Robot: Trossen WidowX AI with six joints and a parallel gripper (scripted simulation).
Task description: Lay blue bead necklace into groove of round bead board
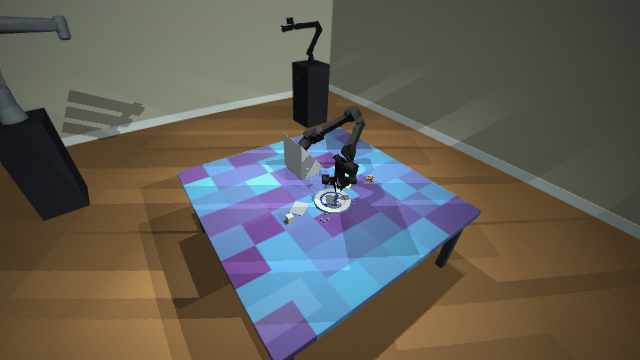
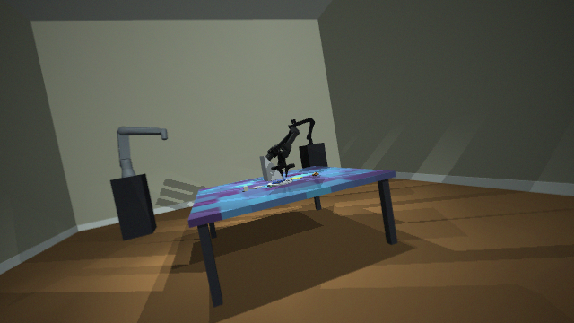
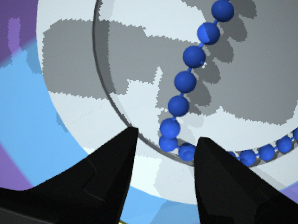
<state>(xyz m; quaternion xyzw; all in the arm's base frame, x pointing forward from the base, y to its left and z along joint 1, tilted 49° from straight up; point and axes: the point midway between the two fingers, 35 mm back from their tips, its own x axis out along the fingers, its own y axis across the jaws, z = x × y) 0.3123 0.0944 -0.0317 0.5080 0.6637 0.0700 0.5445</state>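
The round white bead board (image 1: pixel 317 202) (image 3: pixel 75 115) lies on the table, with a thin dark circular groove. The blue bead necklace (image 3: pixel 185 81) (image 2: pixel 279 182) lies on it. In the wrist view its lower right run follows the groove; at the bottom it bends sharply, and a line of beads cuts inward and up across the board's middle, off the groove. My gripper (image 1: pixel 336 201) (image 2: pixel 284 176) (image 3: pixel 167 142) points down low over the board, its fingers partly open with nothing held. The bend's beads show just beyond the gap between the tips. The right fingertip hides part of the strand.
A grey upright panel (image 1: pixel 295 157) stands behind the board. A pale flat square (image 1: pixel 299 208) and a cream cube (image 1: pixel 289 219) lie left of it, small grey bits (image 1: pixel 324 219) in front. An orange object (image 1: pixel 370 178) (image 2: pixel 316 173) and something yellow (image 1: pixel 348 186) lie behind it, toward the right.
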